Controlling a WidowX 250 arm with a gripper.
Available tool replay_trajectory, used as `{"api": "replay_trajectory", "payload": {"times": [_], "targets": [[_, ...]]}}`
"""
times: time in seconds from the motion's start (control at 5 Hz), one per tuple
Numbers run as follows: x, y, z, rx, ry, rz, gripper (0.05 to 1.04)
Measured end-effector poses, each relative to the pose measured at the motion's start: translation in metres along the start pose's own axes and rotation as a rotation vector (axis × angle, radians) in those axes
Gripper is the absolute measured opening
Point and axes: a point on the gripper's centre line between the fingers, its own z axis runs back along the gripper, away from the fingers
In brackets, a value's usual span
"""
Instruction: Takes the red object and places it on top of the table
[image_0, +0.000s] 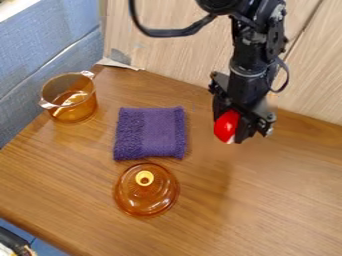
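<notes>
My gripper (235, 136) hangs over the right part of the wooden table (267, 200), near its back edge. It is shut on a rounded red object (227, 125), which has a small pale tip at its lower end. Part of the red object is hidden behind the gripper. The object is held clear of the table.
A folded purple cloth (150, 133) lies left of the gripper, with an amber glass lid (146, 190) in front of it. An amber glass pot (69, 98) stands at the back left. A pale wooden wall (174, 45) rises behind the table.
</notes>
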Motion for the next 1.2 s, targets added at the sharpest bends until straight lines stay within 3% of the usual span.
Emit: {"api": "replay_trajectory", "payload": {"times": [0.6, 1.0, 1.2], "targets": [[0.040, 0.030, -0.050, -0.002, 0.071, 0.039, 0.591], [0.046, 0.035, -0.057, -0.004, 0.085, 0.032, 0.644], [0.044, 0.034, -0.058, -0.005, 0.091, 0.049, 0.930]]}}
